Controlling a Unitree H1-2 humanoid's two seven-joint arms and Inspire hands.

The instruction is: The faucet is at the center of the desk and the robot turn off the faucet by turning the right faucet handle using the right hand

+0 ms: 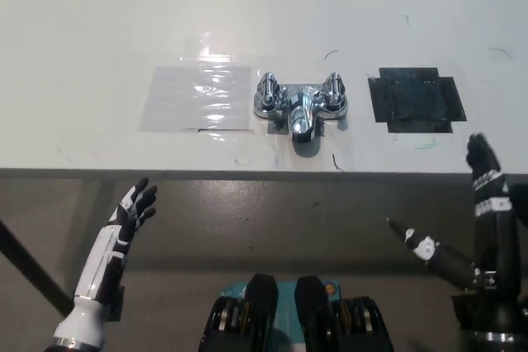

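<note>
Standing mid-desk (99,22), faucet (300,105); right hand (474,228) spread, empty, right at the desk edge (left hand (136,204) likewise, idle): any grasp should wrap the right faucet handle (333,94) squarely.

The bench (99,30) is white. The faucet (301,105) is shiny chrome. A black tape patch (417,99) and a clear glossy sheet (196,98) lie on it.

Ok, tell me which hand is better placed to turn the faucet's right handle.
Right. The open right hand sits by the desk edge on the same side as the right handle. The white left hand is held open just off the near desk edge, on the left side.
</note>
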